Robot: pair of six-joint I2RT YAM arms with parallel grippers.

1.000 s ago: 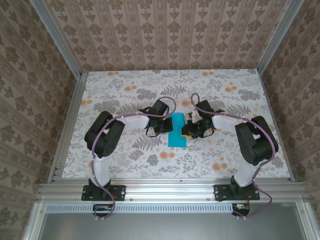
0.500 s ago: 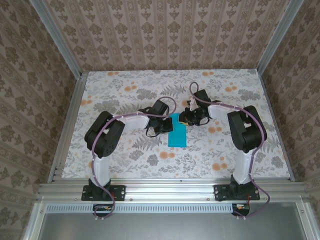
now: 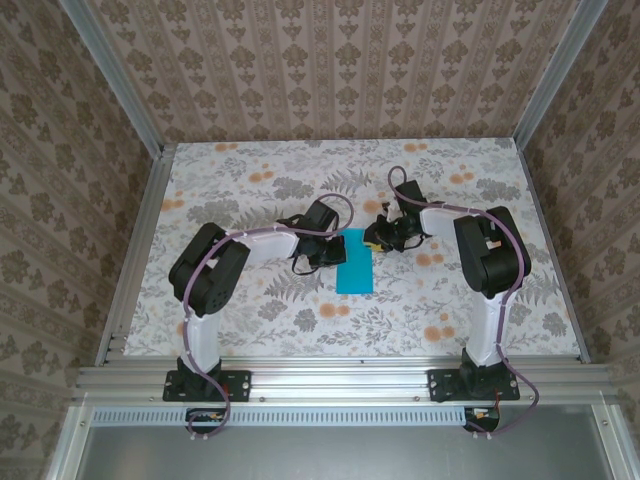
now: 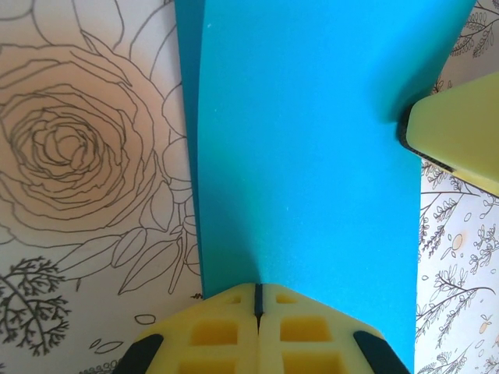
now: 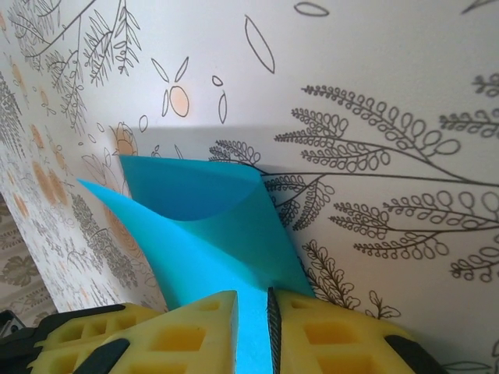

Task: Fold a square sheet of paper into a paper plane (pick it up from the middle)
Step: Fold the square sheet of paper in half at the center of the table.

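Teal sheet, centre of the overhead frame. The square sheet of paper (image 3: 355,266) lies on the flowered tabletop (image 3: 250,310) between the two arms. It is creased to a narrow strip, its long side running up and down the picture.

Left claw (image 4: 257,294): yellow pads pressed together at bottom centre of its wrist view, pinching the sheet's near edge. The paper puckers slightly toward the seam. The rest runs up the frame, mostly flat, with the left edge bowed a little.

Right claw (image 5: 252,312): pads nearly together at the bottom of its own view, a sliver of teal showing between them. In the overhead view it sits at the strip's upper right. From the gap the paper rises in a curled flap, a second layer showing behind it.

Handling, my reading: very light, thin and limp. It bends wherever unsupported and will keep any crease, wanted or not. The face is smooth, so a shallow pinch could slip, and pulling two grips apart could tear or skew it. Best hold is on edges and corners with a small bite, layers aligned and the opposite side pinned while a flap turns.
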